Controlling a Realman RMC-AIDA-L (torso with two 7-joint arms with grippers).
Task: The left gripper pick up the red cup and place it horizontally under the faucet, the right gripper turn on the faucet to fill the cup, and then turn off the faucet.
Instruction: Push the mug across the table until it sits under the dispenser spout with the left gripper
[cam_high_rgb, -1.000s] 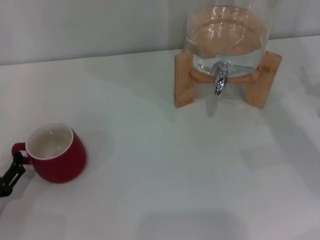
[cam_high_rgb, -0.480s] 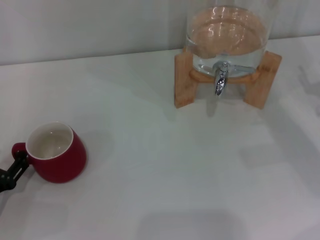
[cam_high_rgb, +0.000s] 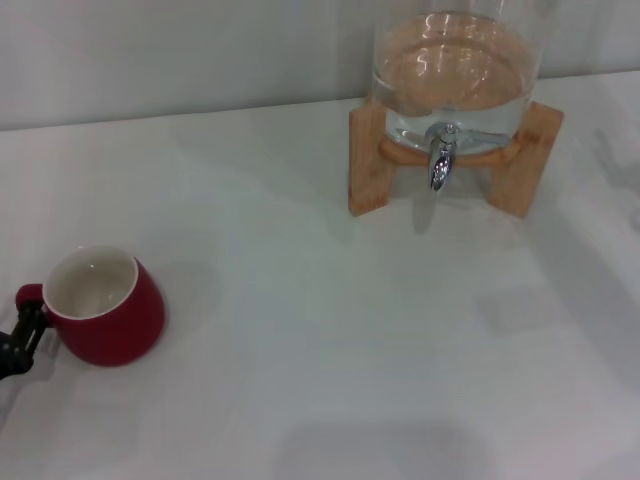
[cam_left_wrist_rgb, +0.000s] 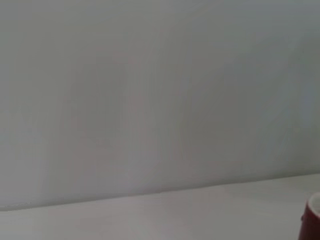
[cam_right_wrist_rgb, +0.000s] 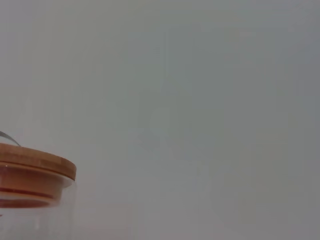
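Glossy rounded red cup sat upright on smooth white counter, far L of chrome faucet. Left hand, black, at loop handle; grip unclear.

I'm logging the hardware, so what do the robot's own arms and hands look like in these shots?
Only a sliver of the left hand shows, at the head view's left edge: slim black linked finger bars. No arm, cable or marking is visible. The right hand is out of view.

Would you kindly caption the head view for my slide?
Left claw at the red cup's handle; faucet untouched across the table.
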